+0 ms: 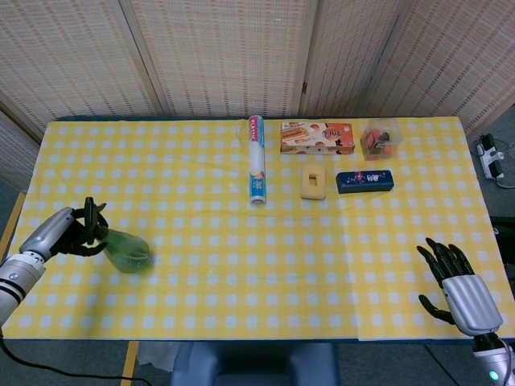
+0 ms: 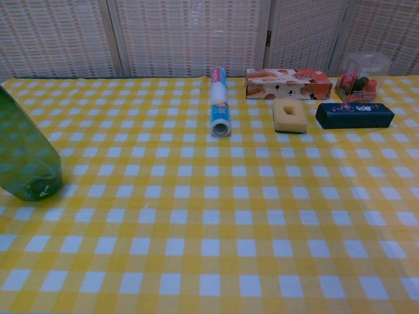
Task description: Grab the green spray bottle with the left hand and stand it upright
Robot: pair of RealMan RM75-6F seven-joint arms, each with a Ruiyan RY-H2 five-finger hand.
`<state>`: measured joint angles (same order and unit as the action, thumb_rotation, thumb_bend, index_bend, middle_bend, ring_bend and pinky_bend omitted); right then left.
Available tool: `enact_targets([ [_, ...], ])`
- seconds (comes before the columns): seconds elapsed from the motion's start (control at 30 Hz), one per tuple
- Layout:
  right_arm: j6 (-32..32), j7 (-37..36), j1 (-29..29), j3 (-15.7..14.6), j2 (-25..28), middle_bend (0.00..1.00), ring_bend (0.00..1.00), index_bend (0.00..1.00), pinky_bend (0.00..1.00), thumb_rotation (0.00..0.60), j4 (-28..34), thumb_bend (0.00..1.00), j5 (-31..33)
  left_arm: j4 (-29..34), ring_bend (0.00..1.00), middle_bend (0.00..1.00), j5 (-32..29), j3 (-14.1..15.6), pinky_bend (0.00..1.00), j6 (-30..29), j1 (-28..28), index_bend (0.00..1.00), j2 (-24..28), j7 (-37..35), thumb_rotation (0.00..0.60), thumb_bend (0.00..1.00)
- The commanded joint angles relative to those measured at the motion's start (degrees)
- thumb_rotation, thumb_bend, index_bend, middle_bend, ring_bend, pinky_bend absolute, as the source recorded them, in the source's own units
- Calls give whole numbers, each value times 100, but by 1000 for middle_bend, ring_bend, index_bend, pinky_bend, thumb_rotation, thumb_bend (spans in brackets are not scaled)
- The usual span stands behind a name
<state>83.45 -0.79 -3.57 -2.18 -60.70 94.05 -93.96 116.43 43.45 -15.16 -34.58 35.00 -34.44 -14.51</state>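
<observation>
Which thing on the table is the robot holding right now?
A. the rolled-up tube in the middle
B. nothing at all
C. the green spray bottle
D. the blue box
C. The left hand grips the green spray bottle near the table's left edge, while the right hand hangs open over the right edge, holding nothing.
</observation>
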Motion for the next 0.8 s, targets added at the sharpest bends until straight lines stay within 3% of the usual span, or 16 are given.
enact_targets([
  [0.03, 13, -4, 7, 4, 2, 0, 0, 0, 0, 600, -2, 329, 10, -75, 1000, 1000, 28, -3, 1000, 16, -3, 735, -64, -93, 600, 671],
  [0.17, 14, -1, 8, 6, 2, 0, 0, 0, 0, 600, -5, 329, 20, -190, 1000, 1000, 164, -11, 1000, 33, -39, 669, -148, -210, 600, 649],
  [0.47, 8, 7, -4, 13, 8, 0, 0, 0, 0, 600, -18, 329, 24, -318, 1000, 1000, 443, -8, 1000, 116, -84, 500, -199, -373, 600, 368],
  [0.8, 9, 0, -13, -31, 45, 0, 0, 0, 0, 600, -30, 328, -60, -300, 1000, 1000, 702, -14, 1000, 76, -155, 272, -165, -503, 600, 172],
])
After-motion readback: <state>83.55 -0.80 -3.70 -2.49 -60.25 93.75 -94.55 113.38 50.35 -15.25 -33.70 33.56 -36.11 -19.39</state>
